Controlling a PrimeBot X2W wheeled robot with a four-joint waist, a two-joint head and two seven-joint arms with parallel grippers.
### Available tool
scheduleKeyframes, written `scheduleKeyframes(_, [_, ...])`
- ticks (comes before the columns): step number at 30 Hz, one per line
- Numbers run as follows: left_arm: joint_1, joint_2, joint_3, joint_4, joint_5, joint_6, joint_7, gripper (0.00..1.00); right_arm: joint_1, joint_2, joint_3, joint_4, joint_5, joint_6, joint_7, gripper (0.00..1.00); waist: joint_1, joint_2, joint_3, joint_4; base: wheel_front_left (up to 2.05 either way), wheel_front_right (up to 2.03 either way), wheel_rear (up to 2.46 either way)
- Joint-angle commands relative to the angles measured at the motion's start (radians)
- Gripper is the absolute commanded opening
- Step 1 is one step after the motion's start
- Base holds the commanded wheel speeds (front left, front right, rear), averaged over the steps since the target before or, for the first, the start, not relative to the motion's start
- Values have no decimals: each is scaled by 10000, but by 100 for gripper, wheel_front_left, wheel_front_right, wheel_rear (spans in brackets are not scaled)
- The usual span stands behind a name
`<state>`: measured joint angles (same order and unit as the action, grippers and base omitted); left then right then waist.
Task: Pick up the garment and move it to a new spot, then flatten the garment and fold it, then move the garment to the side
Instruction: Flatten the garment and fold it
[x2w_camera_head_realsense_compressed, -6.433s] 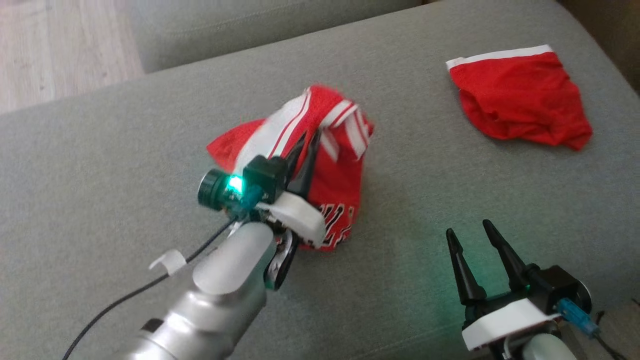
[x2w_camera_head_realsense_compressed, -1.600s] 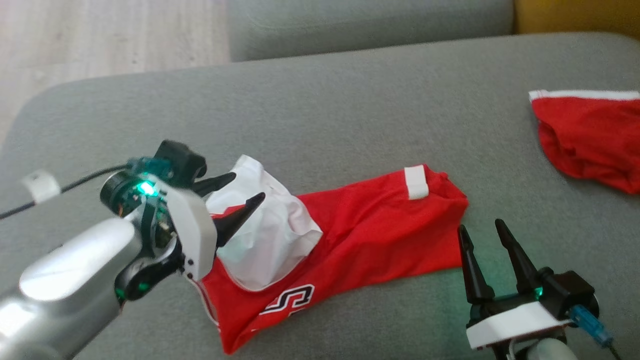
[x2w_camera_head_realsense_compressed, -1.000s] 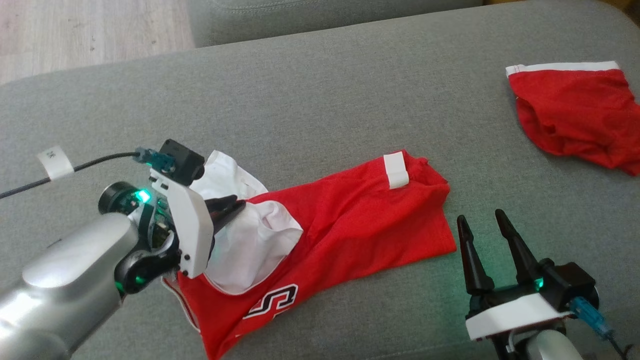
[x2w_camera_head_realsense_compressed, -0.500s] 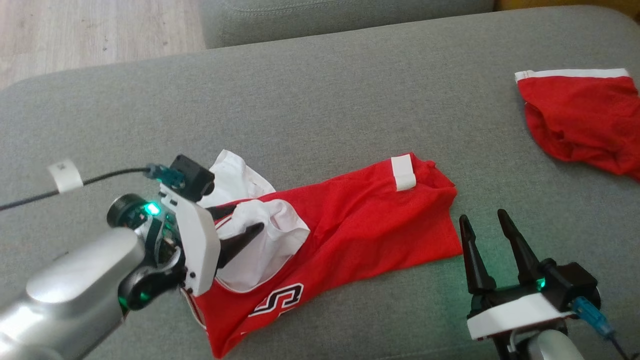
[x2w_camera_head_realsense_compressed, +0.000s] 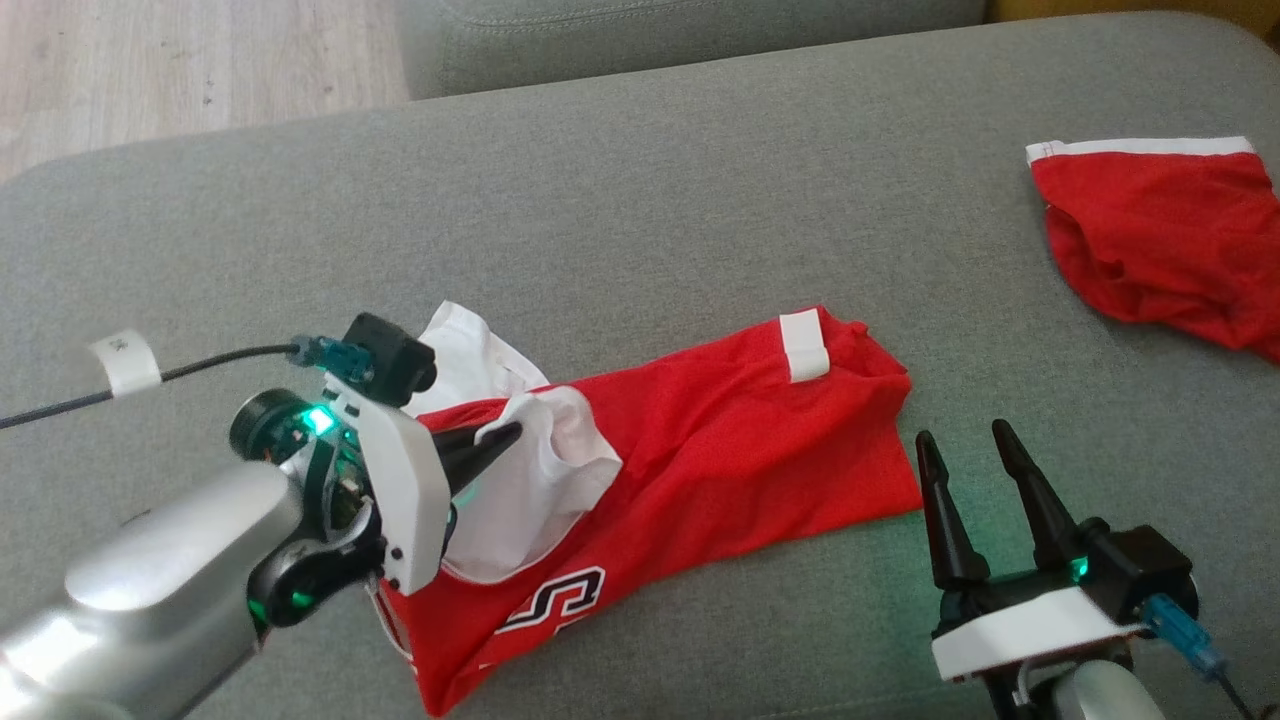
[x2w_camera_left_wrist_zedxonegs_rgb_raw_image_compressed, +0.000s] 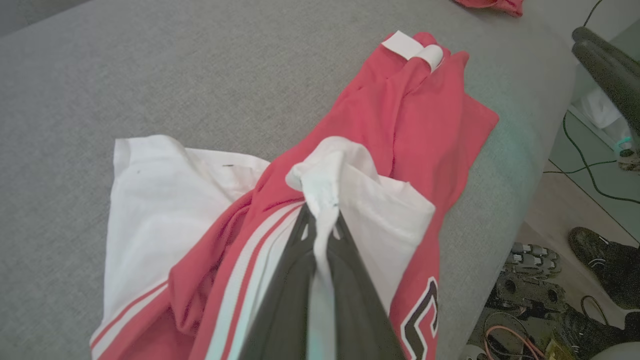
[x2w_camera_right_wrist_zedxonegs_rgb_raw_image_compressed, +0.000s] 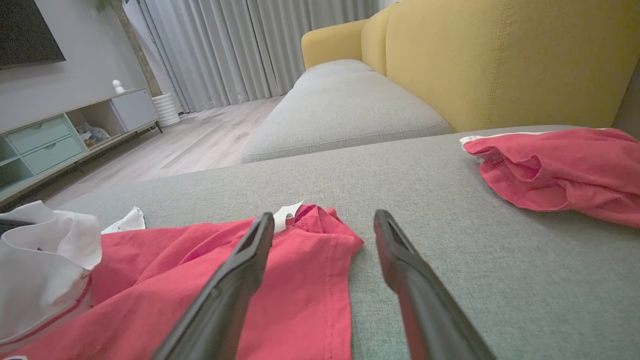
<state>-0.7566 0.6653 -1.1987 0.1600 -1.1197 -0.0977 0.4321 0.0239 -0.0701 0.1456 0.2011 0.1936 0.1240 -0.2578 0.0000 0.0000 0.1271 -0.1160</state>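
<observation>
Fabric is the story on this one: the jersey (x2w_camera_head_realsense_compressed: 720, 440), red with white side panels and striped trim, sprawls lengthwise across the near part of the grey cushion (x2w_camera_head_realsense_compressed: 650, 180), rumpled and partly turned inside out, with a white tab (x2w_camera_head_realsense_compressed: 803, 345) marking its far end. It looks thin, light and limp, maybe a touch slick. That suggests it will lift with no effort, then sag, slide and drag its own folds along instead of holding a shape. Nothing about it seems fragile. Pinching just 1 loose layer risks peeling that layer off the rest. The better holds look like the hemmed edges and corners, 2 at a time, so the cloth can be drawn taut. The left gripper (x2w_camera_head_realsense_compressed: 505, 437) is clamped on a bunched white fold (x2w_camera_left_wrist_zedxonegs_rgb_raw_image_compressed: 325, 170) at the jersey's left end, the cloth squeezed up between its 2 dark fingers. The right gripper (x2w_camera_head_realsense_compressed: 960, 432) hangs with its fingers spread and nothing between them, just off the jersey's right edge. Well apart, farther right, lies another red garment (x2w_camera_head_realsense_compressed: 1160, 240).
</observation>
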Motion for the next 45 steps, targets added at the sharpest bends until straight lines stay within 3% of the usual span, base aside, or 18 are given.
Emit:
scheduleKeyframes(1, [-405, 253, 585, -319, 107, -79, -347, 0, -221, 49, 187, -281, 13, 67, -40, 100, 0, 0, -28, 7, 0, 0, 0])
scheduleKeyframes(10, [-395, 351, 338, -1396, 1366, -147, -1505, 0, -88, 108, 106, -269, 36, 67, -40, 100, 0, 0, -235, 127, 0, 0, 0])
scheduleKeyframes(17, [-41, 1077, 550, -2477, 2461, 735, -2619, 0, 198, 125, 77, -102, 78, 67, -40, 100, 0, 0, -718, 516, 0, 0, 0])
scheduleKeyframes(18, [202, 1365, 679, -2821, 2419, 1027, -2821, 0, 205, 106, -47, 2, 166, 67, -40, 100, 0, 0, -803, 740, 0, 0, 0])
scheduleKeyframes(23, [824, 1868, 1160, -3462, 1865, 1431, -3580, 0, -312, -243, -109, 703, 577, 67, -40, 100, 0, 0, -768, 1413, 0, 0, 0])
scheduleKeyframes(29, [1079, 2003, 1373, -3678, 1878, 1641, -4197, 0, -1881, -1395, 318, 2886, 1029, 67, -8, 100, 0, 0, -492, 2176, 0, 0, 0])
scheduleKeyframes(33, [1060, 2058, 1553, -3522, 1945, 1748, -4519, 0, -2627, -1938, 886, 4137, 1643, 67, 656, 100, 0, 0, -343, 2513, 0, 0, 0])
scheduleKeyframes(39, [1237, 2300, 1737, -3234, 1871, 1920, -4839, 0, -2683, -2288, 1931, 4792, 2688, 67, 1030, 100, 0, 0, -240, 2639, 0, 0, 0])
scheduleKeyframes(45, [1650, 2595, 1718, -3319, 1732, 2172, -4929, 0, -2128, -2359, 2416, 4809, 3032, 67, 661, 100, 0, 0, -250, 2472, 0, 0, 0])
